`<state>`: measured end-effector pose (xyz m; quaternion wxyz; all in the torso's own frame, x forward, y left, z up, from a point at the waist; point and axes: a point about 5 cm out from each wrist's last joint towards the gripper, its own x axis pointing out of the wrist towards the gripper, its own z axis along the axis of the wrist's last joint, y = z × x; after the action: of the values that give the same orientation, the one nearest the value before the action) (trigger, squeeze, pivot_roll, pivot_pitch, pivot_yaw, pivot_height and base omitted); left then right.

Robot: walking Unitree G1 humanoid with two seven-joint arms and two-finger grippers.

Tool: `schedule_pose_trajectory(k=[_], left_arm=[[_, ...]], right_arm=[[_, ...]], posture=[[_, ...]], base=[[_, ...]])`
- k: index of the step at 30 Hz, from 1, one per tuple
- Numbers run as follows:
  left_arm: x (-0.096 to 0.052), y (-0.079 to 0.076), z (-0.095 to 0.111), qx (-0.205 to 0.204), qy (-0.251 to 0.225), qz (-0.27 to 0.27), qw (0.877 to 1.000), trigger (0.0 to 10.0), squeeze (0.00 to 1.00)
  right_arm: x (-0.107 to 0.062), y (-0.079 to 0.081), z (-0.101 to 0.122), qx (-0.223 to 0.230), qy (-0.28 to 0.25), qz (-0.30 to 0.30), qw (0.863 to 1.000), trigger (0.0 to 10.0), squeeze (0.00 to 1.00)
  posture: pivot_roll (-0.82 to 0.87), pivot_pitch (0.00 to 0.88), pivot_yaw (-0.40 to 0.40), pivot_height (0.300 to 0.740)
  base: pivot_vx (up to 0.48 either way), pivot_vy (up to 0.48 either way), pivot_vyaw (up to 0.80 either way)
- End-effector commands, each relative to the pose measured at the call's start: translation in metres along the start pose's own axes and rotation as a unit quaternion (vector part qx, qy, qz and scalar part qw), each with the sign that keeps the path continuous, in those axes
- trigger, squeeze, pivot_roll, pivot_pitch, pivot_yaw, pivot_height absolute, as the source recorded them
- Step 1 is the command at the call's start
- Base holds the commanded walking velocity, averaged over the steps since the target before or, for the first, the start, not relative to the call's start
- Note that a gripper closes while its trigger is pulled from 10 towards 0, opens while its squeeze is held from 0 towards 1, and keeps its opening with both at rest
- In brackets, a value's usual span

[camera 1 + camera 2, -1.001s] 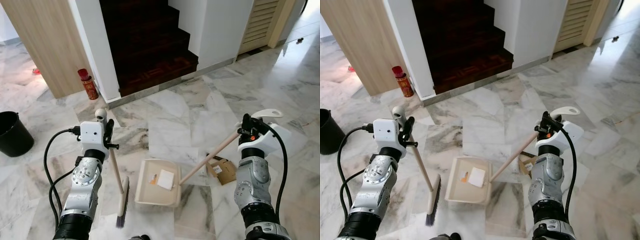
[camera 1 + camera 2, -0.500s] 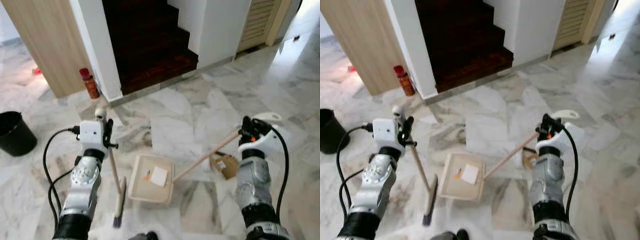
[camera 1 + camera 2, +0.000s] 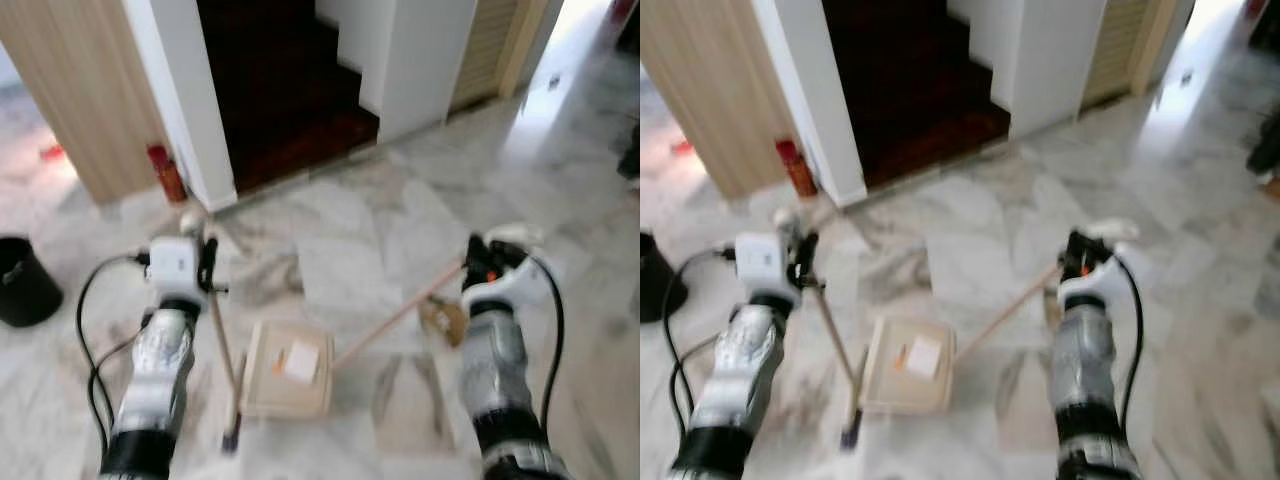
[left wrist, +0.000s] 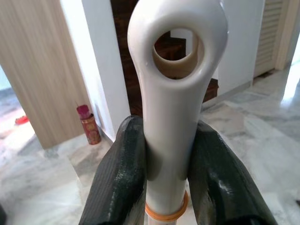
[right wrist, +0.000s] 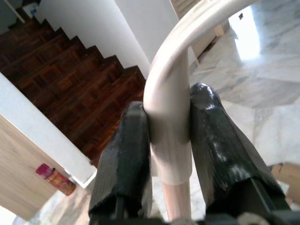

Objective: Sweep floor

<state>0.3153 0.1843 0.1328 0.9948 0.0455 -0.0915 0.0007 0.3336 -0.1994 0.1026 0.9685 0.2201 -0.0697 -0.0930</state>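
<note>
**Broom and dustpan both in grip; swept paper in the pan, cardboard scrap not yet collected**

The broom (image 3: 222,350) stands near-upright at the left of the scene, its dark bristle head on the marble floor (image 3: 350,240) just left of the dustpan (image 3: 288,368). The left gripper (image 4: 164,154) is clamped on the broom's white looped handle top, one finger pressed to each side. The dustpan lies flat on the floor, centre and near, with a white paper piece (image 3: 301,360) and a small orange fleck inside it. Its long pale handle (image 3: 400,312) rises to the right into the right gripper (image 5: 166,140), which is closed around the curved handle end.

A brown cardboard scrap (image 3: 441,318) lies on the floor just beside the right arm, right of the pan and apart from it. Farther off are a dark staircase (image 3: 280,90), a red can (image 3: 165,172) against the wall and a black bin (image 3: 22,282) at far left.

Both head views are blurred, so fine debris cannot be assessed.

Risks, as judged: lifting or tilting the pan by its long handle could tip the paper back out. The scrap sits opposite the broom; reaching it means crossing or moving the pan, which could knock it.
</note>
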Motion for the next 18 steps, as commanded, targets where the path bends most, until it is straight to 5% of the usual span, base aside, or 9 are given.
schedule_pose_trajectory(k=[1, 18], left_arm=[[0.0047, -0.003, 0.0103, 0.0, -0.026, -0.005, 1.0, 10.0, 0.0], [0.01, -0.006, 0.0143, -0.002, -0.032, -0.015, 0.999, 10.0, 0.0]], right_arm=[[0.0032, -0.0001, 0.0082, 0.013, -0.018, 0.0, 1.0, 10.0, 0.0], [0.0036, 0.0052, 0.006, 0.02, -0.019, 0.006, 1.0, 10.0, 0.0]], posture=[[0.06, 0.0, 0.051, 0.74], [0.05, 0.0, 0.068, 0.74]], base=[[0.0, 0.247, 0.0], [0.0, 0.255, 0.0]])
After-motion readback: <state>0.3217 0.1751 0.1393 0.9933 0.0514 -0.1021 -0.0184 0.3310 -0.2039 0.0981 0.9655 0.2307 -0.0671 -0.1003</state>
